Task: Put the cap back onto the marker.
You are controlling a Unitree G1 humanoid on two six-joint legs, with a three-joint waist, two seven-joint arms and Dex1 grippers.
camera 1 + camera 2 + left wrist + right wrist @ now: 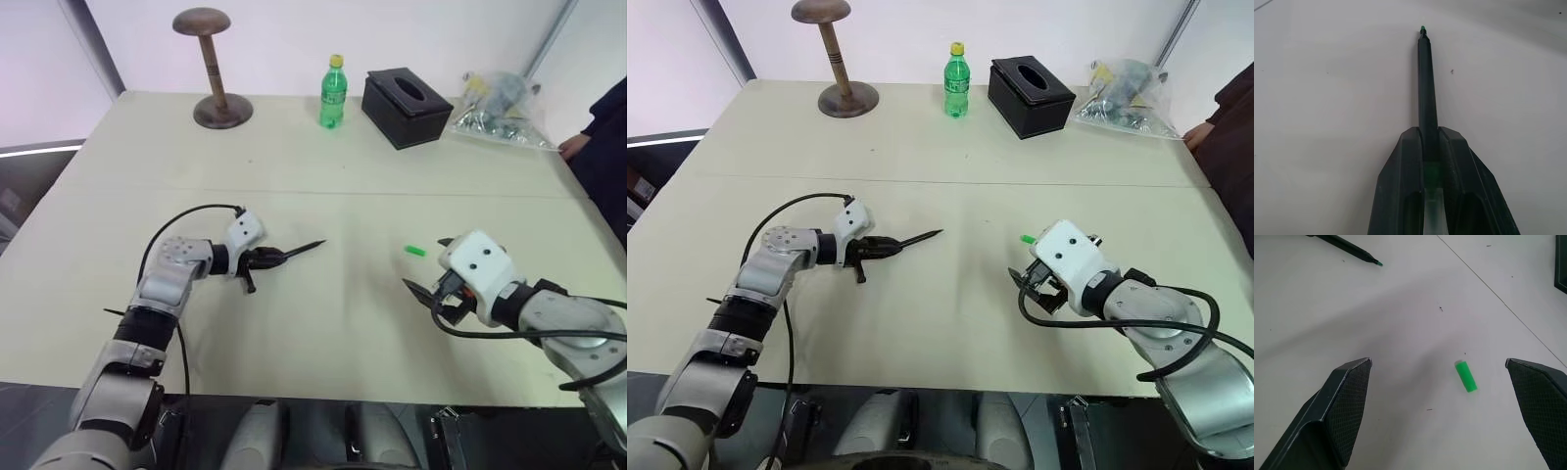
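While I'm watching the feeds from here, the left gripper [263, 258] is pinching the marker [299, 250] with its jaws pressed tight on the back end of the barrel. In the left wrist view the black barrel is running straight out from between the two fingers [1405, 181], and the marker's pointed tip is showing a tiny bit of green at the very end. From the head camera the marker is sticking out toward the middle of the table [323, 176], aiming roughly at the right arm's side, and it's looking close to level, just above the surface.

Over on the other side, the right gripper [1439, 366] is hanging with its jaws spread wide and gripping nothing. The cap [1466, 376] is lying on its side on the table, in the gap between the two fingertips as the right wrist view is showing it, closer to one finger than the other and touching neither. In the head view the cap is sitting just beyond the right gripper, well apart from the marker tip.

At the far edge of the table a wooden hat stand [209, 59], a green bottle [333, 93], a black tissue box [406, 106] and a plastic bag [498, 108] are sitting in a row.
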